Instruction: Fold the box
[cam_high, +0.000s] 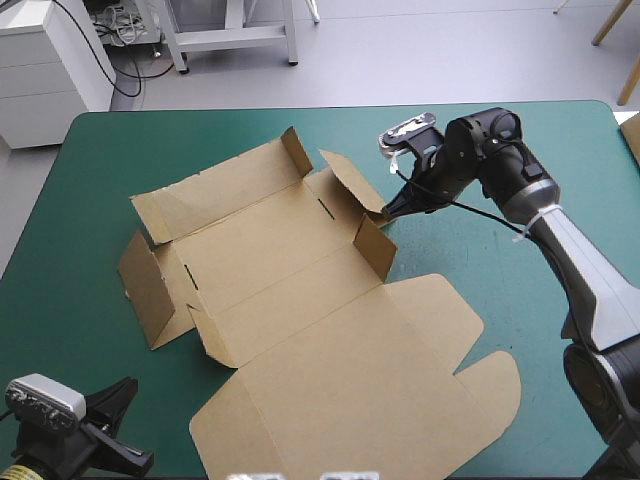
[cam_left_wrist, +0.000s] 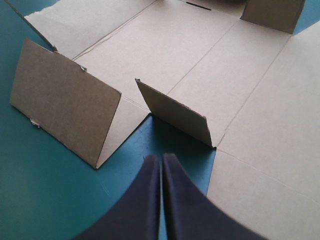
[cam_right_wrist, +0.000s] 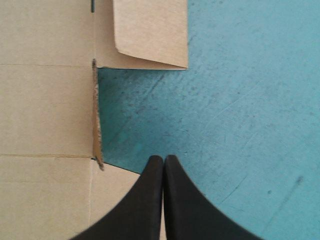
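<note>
1. The box (cam_high: 300, 300) is one cut sheet of brown board. It lies on the teal-green table (cam_high: 560, 140), spread from the middle toward the near edge, and its broad lid panel (cam_high: 350, 390) lies flat at the near right.
2. Most of the sheet is flat. We count six raised flaps (cam_high: 375, 245), three at the left end and three at the right end, toward the far side.
3. The right gripper (cam_high: 388, 210) has its black fingers pressed together into one point and holds nothing. Its tip hovers well above bare cover at the box's right end, just beside the standing flaps there.
4. The left gripper (cam_left_wrist: 161, 160) is likewise closed to a point and empty. It hovers by the table's near left corner, aimed at the three left flaps, near them but not touching.
5. We judge the folding to be at an early step. The end flaps are up, but no wall is raised and tucked.
6. The next move, as we read it, calls for the right gripper to open, then close on a right-end flap or wall. The left gripper may be needed to steady the left end so the light board does not slide.
7. In all we count one box, one table and two grippers, both of them empty.
</note>
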